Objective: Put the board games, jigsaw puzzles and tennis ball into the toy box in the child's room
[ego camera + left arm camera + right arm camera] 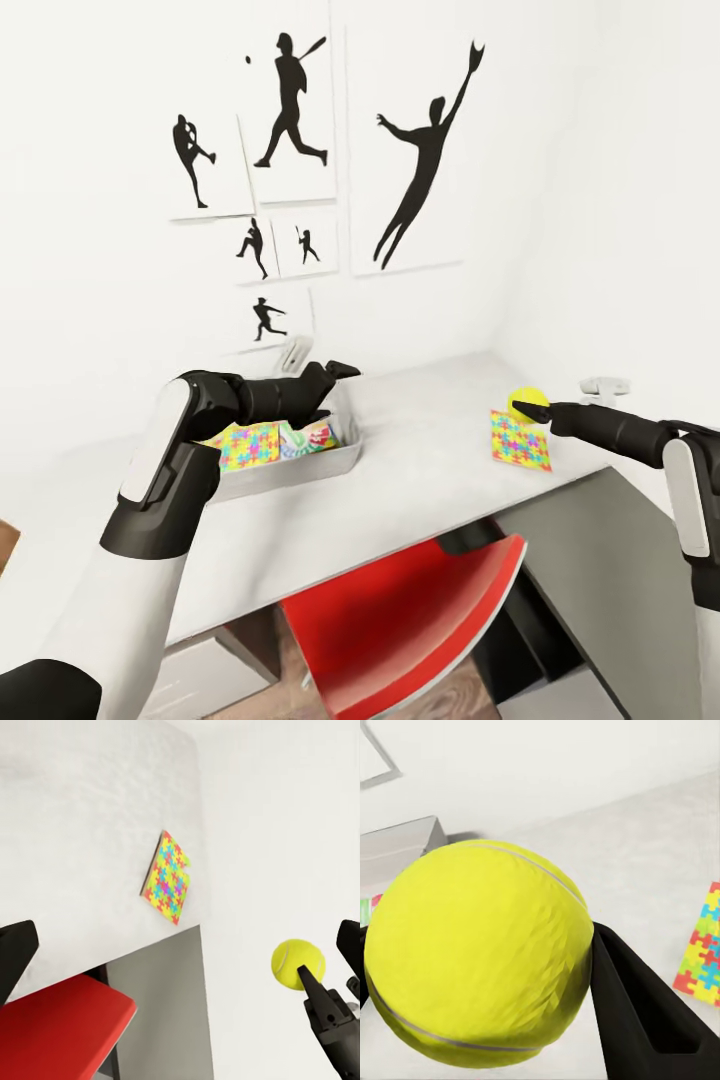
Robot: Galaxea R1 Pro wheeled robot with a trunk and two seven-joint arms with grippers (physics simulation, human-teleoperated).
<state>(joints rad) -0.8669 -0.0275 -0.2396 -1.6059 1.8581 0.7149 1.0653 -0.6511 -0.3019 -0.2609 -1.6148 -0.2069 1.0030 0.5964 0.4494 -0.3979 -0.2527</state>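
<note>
**Tennis ball clamped in the right gripper above the table**

Closest to any lens is the tennis ball, swelling across the right wrist view with a dark finger pressed against its side; the right gripper is closed on it. From the head view the ball is small, held just above the far edge of a jigsaw puzzle that lies flat on the table.

The left wrist view shows the same puzzle seen across the pale tabletop, with the ball lifted clear of it.

The head view takes in the toy box, well apart from the ball, holding a second jigsaw puzzle and a printed game box; no lettering is legible. The left gripper hovers over the box, jaws spread. A red chair sits tucked under the table.
</note>
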